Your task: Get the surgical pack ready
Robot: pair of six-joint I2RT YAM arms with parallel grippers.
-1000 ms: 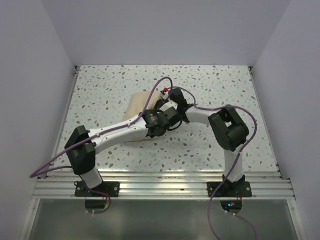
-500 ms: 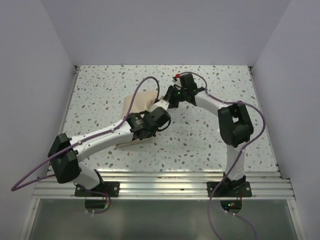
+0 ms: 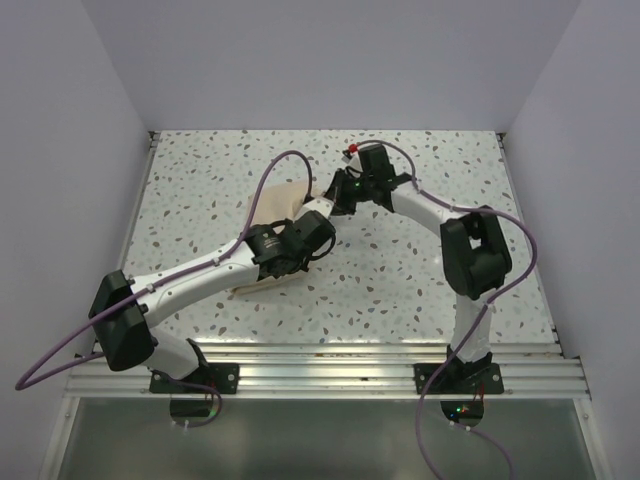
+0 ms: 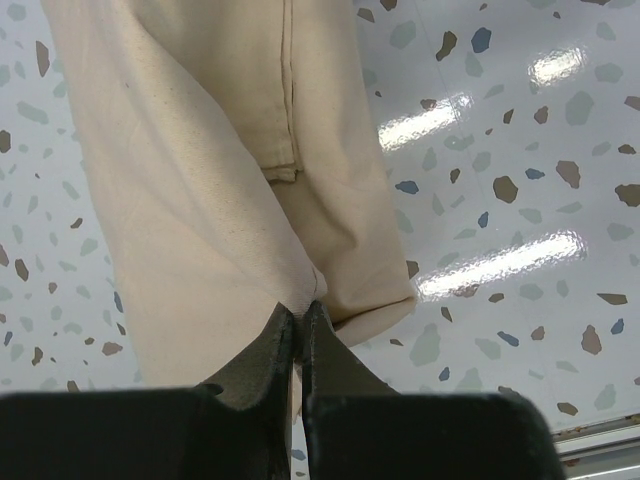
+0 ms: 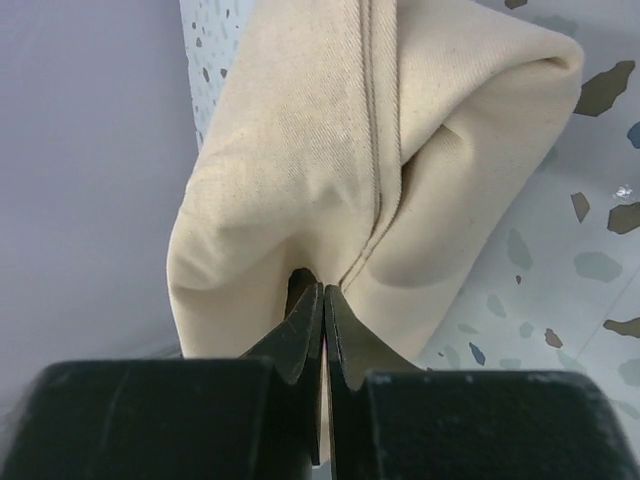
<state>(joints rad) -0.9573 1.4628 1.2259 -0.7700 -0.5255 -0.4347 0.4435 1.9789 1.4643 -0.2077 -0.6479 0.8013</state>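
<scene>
The surgical pack is a compact tan wrapped bundle [image 3: 272, 208] lying left of the table's middle. The steel tray and instruments are not in view. My left gripper [image 3: 300, 256] is at the bundle's near right part. In the left wrist view it [image 4: 300, 306] is shut on a pinched fold of the tan wrap [image 4: 200, 150]. My right gripper [image 3: 326, 206] reaches in from the far right to the bundle's right end. In the right wrist view it [image 5: 322, 287] is shut on a fold of the wrap [image 5: 300, 150] beside a stitched hem.
The speckled table [image 3: 420, 290] has grey walls on three sides and an aluminium rail [image 3: 320, 375] along its near edge. Purple cables loop over both arms. The two wrists cross close together above the bundle's right side.
Both arms have shifted: the right arm has stretched farther out toward the back, the left arm's elbow has swung left and down. The bundle has been drawn slightly left and lengthened.
</scene>
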